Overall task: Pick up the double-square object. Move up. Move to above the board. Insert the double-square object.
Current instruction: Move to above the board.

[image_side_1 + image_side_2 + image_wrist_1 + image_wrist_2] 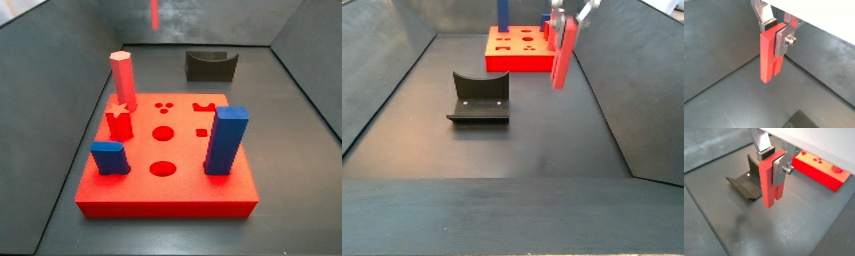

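Note:
My gripper (775,32) is shut on the double-square object (769,60), a slender salmon-red stick that hangs down from the fingers, clear of the floor. Both wrist views show this; in a wrist view (774,161) the stick (771,188) hangs in front of the board (821,172). In a side view the gripper (564,14) holds the stick (564,58) high, to the near right of the board (523,63). In a side view only the stick's lower end (155,13) shows, far behind the board (167,196); the gripper is out of that frame.
The dark fixture (478,100) stands on the floor near the board, seen also in a wrist view (747,187) and a side view (210,65). On the board stand a hexagonal post (122,75), a star peg (119,123) and two blue pegs (227,140). Grey walls enclose the floor.

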